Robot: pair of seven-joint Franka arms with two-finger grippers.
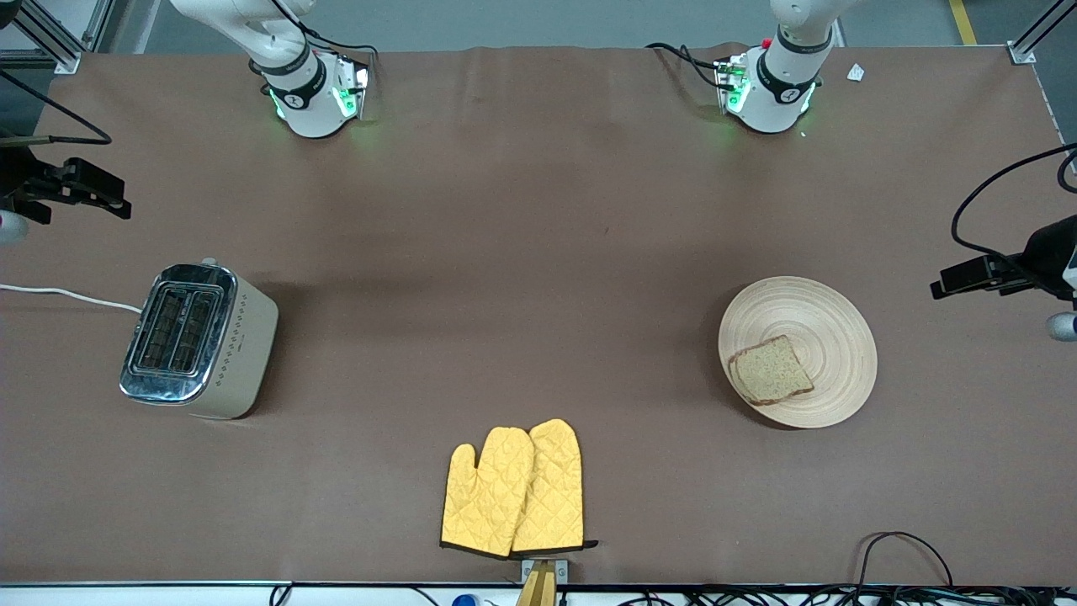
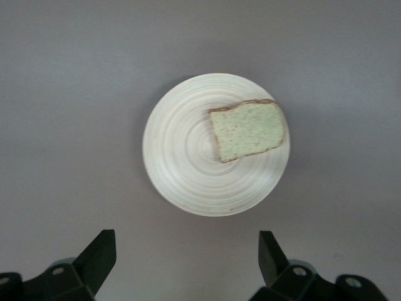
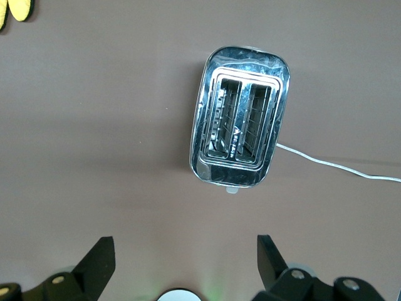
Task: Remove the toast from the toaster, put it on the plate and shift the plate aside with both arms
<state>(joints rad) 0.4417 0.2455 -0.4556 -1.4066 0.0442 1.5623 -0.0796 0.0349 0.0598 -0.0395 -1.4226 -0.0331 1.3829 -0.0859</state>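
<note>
Left claw (image 2: 185,263) spread wide, empty, touching nothing, hanging high over plate (image 1: 829,324) at lower right of front view. Toast (image 1: 770,370) flat on plate, off-centre toward rim. Right claw (image 3: 185,263) equally wide, empty, over toaster (image 1: 198,341) at frame's lower left. Yellow mitts (image 1: 513,488) on bench (image 1: 522,252), bottom centre.

The front view looks down from high across the table (image 1: 538,252), facing both robot bases. The left wrist view looks straight down on the plate (image 2: 188,169); the right wrist view looks straight down on the toaster (image 3: 241,132). Each wrist view shares that object with the front view, and the right one also a bit of the yellow mitts.
</note>
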